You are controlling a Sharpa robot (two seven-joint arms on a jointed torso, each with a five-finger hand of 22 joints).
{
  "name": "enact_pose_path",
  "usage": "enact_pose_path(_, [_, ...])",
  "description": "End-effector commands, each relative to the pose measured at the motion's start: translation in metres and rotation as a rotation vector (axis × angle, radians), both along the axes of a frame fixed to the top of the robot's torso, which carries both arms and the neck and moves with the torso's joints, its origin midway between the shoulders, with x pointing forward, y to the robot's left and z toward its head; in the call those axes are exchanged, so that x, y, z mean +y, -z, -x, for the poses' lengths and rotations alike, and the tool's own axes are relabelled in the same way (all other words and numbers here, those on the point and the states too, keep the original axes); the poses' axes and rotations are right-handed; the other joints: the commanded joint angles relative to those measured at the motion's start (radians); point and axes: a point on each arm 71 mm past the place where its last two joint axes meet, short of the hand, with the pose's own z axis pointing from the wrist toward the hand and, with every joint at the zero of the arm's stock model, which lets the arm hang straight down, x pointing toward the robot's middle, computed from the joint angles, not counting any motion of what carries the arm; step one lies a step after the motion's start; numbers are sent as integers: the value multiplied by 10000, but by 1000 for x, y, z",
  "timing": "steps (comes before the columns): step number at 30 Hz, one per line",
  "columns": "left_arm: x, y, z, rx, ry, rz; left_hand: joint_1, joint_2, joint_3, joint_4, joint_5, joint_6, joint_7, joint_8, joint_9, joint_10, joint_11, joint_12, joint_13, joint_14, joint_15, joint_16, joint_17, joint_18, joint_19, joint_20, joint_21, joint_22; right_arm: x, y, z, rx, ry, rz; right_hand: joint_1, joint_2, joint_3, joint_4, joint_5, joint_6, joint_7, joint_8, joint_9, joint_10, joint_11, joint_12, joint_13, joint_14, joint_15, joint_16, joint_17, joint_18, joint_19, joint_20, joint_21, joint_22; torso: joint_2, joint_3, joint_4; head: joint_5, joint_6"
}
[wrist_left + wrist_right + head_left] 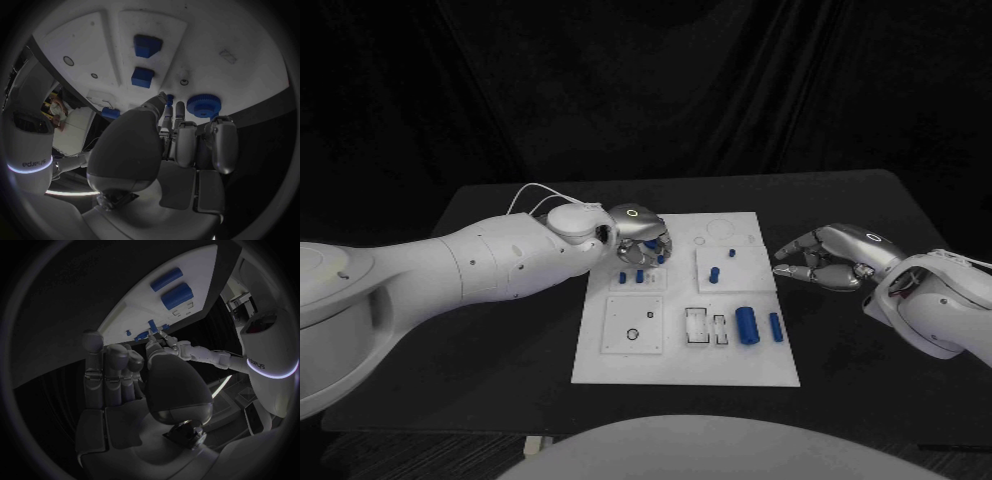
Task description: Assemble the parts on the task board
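The white task board (687, 362) lies mid-table. My left hand (642, 236) hangs over its far left part, fingers pointing down. In the left wrist view the thumb and a fingertip (161, 100) meet on a small blue part (170, 98) next to a blue gear (204, 105). Two blue blocks (143, 77) stand further along the board. My right hand (825, 259) hovers just off the board's right edge, loosely curved and holding nothing. Two blue cylinders (747, 325) lie on the board's near right part, and a blue peg (714, 274) stands mid-board.
Black table (862, 210) surrounds the board, with bare room on both sides. The board's near left panel (635, 325) has a small round hole. White slot fittings (707, 327) sit beside the cylinders. The right wrist view shows the board edge (134, 305) and my left hand (173, 346) beyond.
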Motion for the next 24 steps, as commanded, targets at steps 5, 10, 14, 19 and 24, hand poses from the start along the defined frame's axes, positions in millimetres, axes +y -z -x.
enact_pose_path(5, [-3, 3, 1, -109, 186, 137, 61, 135, 202, -40, 89, 316, 133, 95, -40, 279, -109, -43, -167, 92, -71, 30, -54, 52, 69, -80, 6, 1965, 0, 0, 0, -45, 95, -12, 104, -46, 18, -45, 30, 77, -25, -43, -9, 45, -34, -37, -3, 224, 50, -65, -13, 51, 65, -28, -72, 129, 7, -1, 8, -29, -1])
enact_pose_path(10, [-3, 3, 1, -223, 143, 219, 154, 205, 384, -123, 178, 490, 194, 91, -85, 610, -123, -160, -337, 118, -101, 36, -69, 42, 107, -114, 26, 1976, 0, 1, 0, -26, 108, -4, 123, -42, 27, -51, 31, 82, -25, -44, -10, 39, -33, -50, -15, 225, 50, -61, -11, 50, 67, -29, -69, 132, 0, -2, -1, -3, -1])
enact_pose_path(14, [-2, 3, 2, -310, 120, 288, 177, 222, 531, -168, 184, 479, 244, -34, -195, 752, -76, -411, -582, 111, -88, 9, -151, 42, 112, -128, 4, 1973, -1, 0, 1, -25, 120, -3, 123, -42, 27, -51, 31, 82, -25, -44, -10, 39, -33, -50, -15, 225, 50, -61, -11, 50, 67, -29, -69, 132, 0, -2, 1, -7, -1])
enact_pose_path(19, [0, 2, 4, -408, 126, 405, 167, 277, 644, -229, 311, 1052, 345, 127, -195, 1155, -40, -611, -857, 145, -77, 4, -187, 27, 170, -128, 44, 1992, -1, 0, 1, -26, 138, -3, 146, -41, 37, -59, 31, 87, -25, -44, -11, 37, -34, -56, -21, 225, 50, -59, -10, 53, 64, -29, -90, 129, -4, 5, 20, 7, -1])
enact_pose_path(24, [7, 0, 9, -446, 86, 519, 107, 258, 675, -303, 447, 1405, 402, 168, -232, 1614, -25, -827, -1138, 187, -71, -9, -227, 21, 207, -120, 51, 1999, -2, 0, 1, -30, 161, -5, 166, -41, 44, -66, 30, 91, -25, -45, -11, 40, -34, -49, -15, 223, 50, -69, -18, 52, 65, -30, -91, 131, -4, 8, 27, -6, -1])
